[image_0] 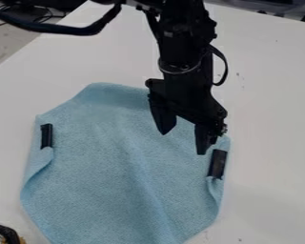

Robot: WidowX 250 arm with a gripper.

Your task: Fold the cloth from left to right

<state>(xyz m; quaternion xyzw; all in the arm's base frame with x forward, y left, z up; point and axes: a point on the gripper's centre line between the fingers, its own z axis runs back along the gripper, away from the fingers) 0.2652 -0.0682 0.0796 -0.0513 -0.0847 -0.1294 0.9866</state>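
Over the cloth's far right part, the pincer (182, 143) hangs with fingers spread above the blue cloth (120, 174).

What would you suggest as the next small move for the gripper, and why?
I would probably shift the open gripper across toward the black strip on the cloth's left edge, as seen in the picture. The fold should start at that side, yet the fingertips hang over the right part of the cloth, which lies mostly spread out.
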